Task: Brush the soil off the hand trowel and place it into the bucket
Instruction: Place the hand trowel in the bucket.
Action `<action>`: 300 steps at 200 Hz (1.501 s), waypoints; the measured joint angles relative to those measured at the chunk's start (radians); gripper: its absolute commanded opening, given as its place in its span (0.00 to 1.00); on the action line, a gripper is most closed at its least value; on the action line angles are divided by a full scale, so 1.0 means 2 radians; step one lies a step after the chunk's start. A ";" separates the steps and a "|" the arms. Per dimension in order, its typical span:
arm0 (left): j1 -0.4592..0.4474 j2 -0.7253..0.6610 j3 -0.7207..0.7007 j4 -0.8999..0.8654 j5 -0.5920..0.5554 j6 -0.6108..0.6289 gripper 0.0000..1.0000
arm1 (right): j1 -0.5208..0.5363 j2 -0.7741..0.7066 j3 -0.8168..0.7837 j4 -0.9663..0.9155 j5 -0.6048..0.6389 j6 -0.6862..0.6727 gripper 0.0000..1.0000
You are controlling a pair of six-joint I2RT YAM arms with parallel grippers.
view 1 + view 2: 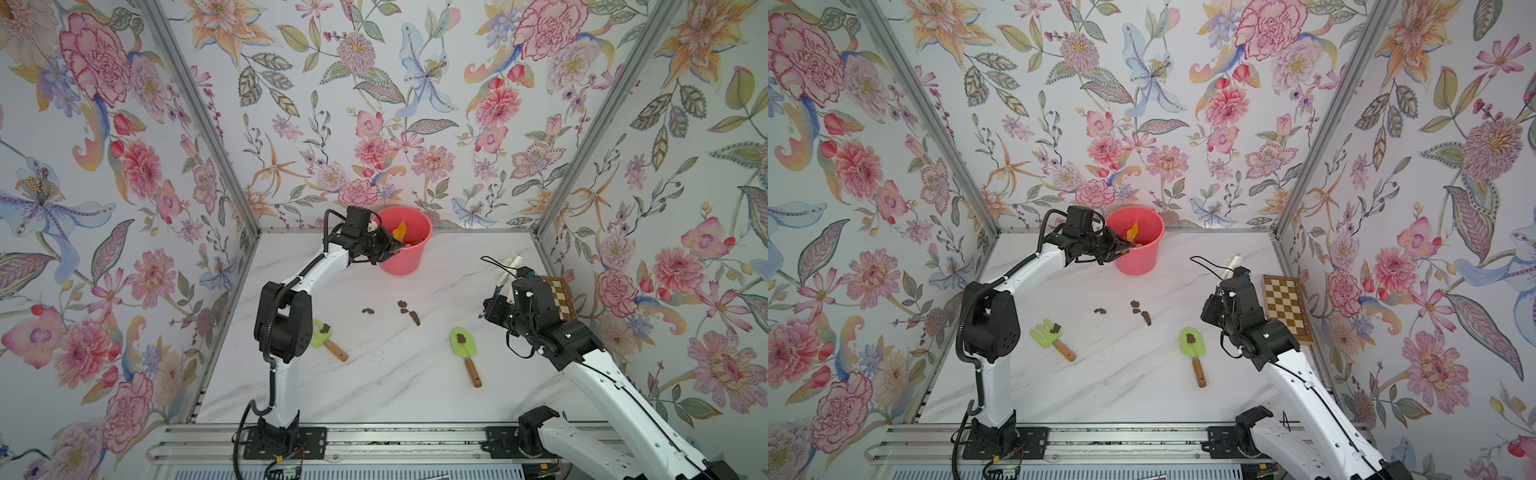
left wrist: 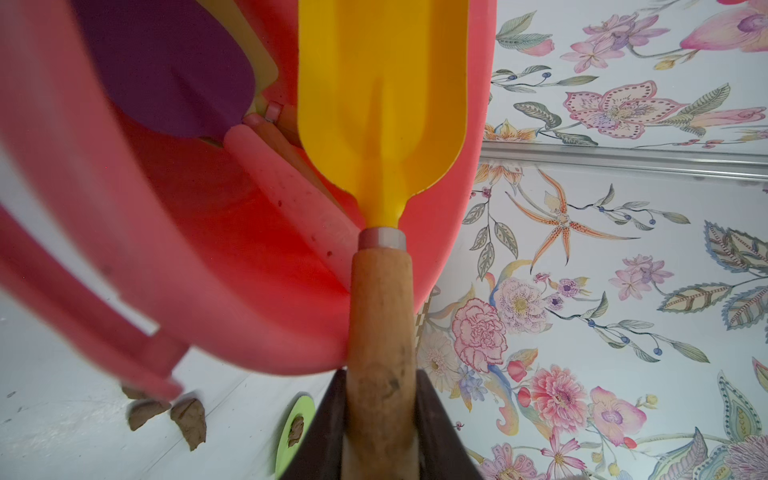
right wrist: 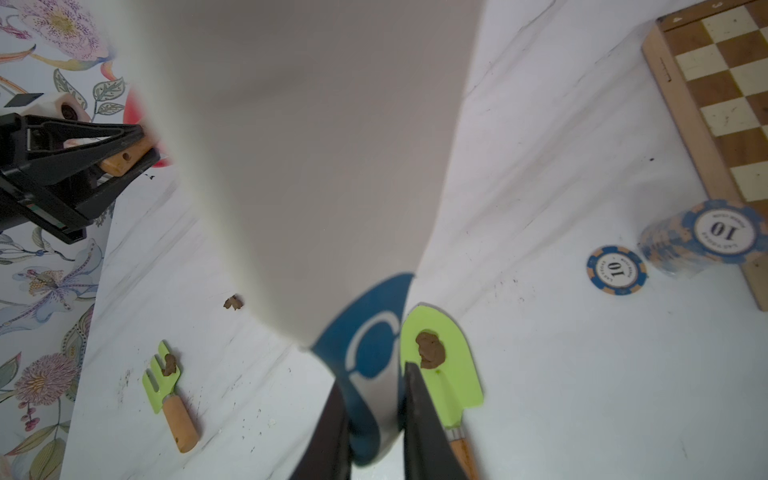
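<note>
Rail (image 1: 415, 442) at near edge carries both arm bases. On the marble table (image 1: 374, 399), near right of centre: green trowel (image 1: 464, 344) lying flat, wooden handle toward the near edge, one lump of soil (image 1: 460, 338) on its blade. Near left: green fork (image 1: 1047, 332), also flat, with a brown lump on its head. Mid-table: loose brown lumps scattered between these two tools and the bucket, apart from all three.

Right gripper (image 3: 374, 378): jaws pinching the blue handle of the brush (image 3: 324, 166), held above the table at right. In both top views the white brush head is at its far end. Just right of it, chessboard (image 1: 1285, 309) lies by the right wall. Blue poker chips (image 3: 617, 270) lie beside the board in the right wrist view.

Far centre, near the back wall: bucket (image 1: 405, 262), upright. Left gripper (image 2: 382, 390): jaws clamped on the wooden handle of the yellow trowel (image 2: 382, 104). Handle crosses the bucket's near-left rim. Yellow blade sits inside the bucket's mouth, not yet released. A purple blade (image 2: 166, 70) lies deeper inside.
</note>
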 measured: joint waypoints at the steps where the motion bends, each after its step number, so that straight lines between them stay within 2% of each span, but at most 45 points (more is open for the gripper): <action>1: 0.000 0.000 -0.001 0.001 0.000 -0.001 0.15 | 0.000 0.000 0.000 0.000 0.000 0.000 0.02; 110: 0.000 0.000 -0.007 0.019 0.000 -0.015 0.33 | -0.009 0.000 -0.008 -0.001 -0.002 0.000 0.02; 129: 0.000 0.000 -0.007 0.019 0.000 -0.014 0.42 | -0.009 -0.001 -0.008 -0.002 -0.002 0.002 0.02; 158: 0.000 0.000 -0.007 0.019 -0.003 0.003 0.53 | -0.013 -0.003 -0.008 -0.003 -0.003 0.002 0.02; 214: -0.004 -0.004 0.000 -0.001 -0.021 0.062 0.63 | -0.016 0.000 -0.007 -0.004 -0.015 -0.001 0.02; 259: -0.027 -0.057 0.023 -0.033 -0.087 0.154 0.68 | -0.020 0.001 -0.007 -0.015 -0.029 -0.007 0.02; 300: -0.091 -0.160 -0.003 -0.028 -0.221 0.241 0.74 | -0.028 0.000 -0.006 -0.023 -0.046 -0.021 0.02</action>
